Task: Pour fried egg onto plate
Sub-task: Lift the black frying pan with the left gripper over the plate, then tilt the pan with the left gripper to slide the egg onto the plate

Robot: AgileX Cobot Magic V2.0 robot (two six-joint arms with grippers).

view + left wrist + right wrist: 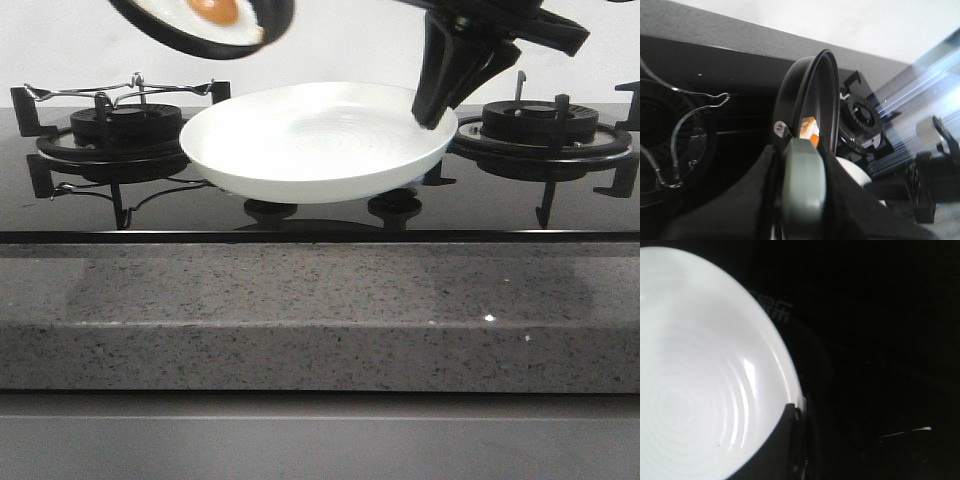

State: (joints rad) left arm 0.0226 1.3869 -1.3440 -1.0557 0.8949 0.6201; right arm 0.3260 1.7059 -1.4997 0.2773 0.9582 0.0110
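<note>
Fried egg (pixel 212 12) up at top left of front view, lying inside black frying pan (pixel 205 28), orange yolk showing, white around it; pan tilted, held in the air above and left of plate (pixel 318 140), clear of it. In left wrist view, pan seen edge-on, rim upright, a sliver of orange and white egg (pixel 810 131) visible just inside the rim, right above the grey-green pan handle (pixel 801 185). Left gripper (pixel 800 200) wrapped round that handle, dark fingers (pixel 747 200) pressed against both sides of it; egg just beyond the handle's root, not touching the fingers. Plate wide, white, glossy, concentric rings inside, lifted off the black glass hob (pixel 320 215) between left burner (pixel 115 135) and right burner (pixel 540 125), tipped slightly down toward the left. Right gripper (pixel 436 112) coming down from the upper right onto plate's right rim, black fingers (pixel 445 75) pinched on the rim. Right wrist view: one dark finger (pixel 785 440) overlapping the plate's edge, plate interior (pixel 695 385) bare. Egg well apart from right fingers, across the plate's width and higher. Grey speckled desk (pixel 320 320) front edge below the hob.
</note>
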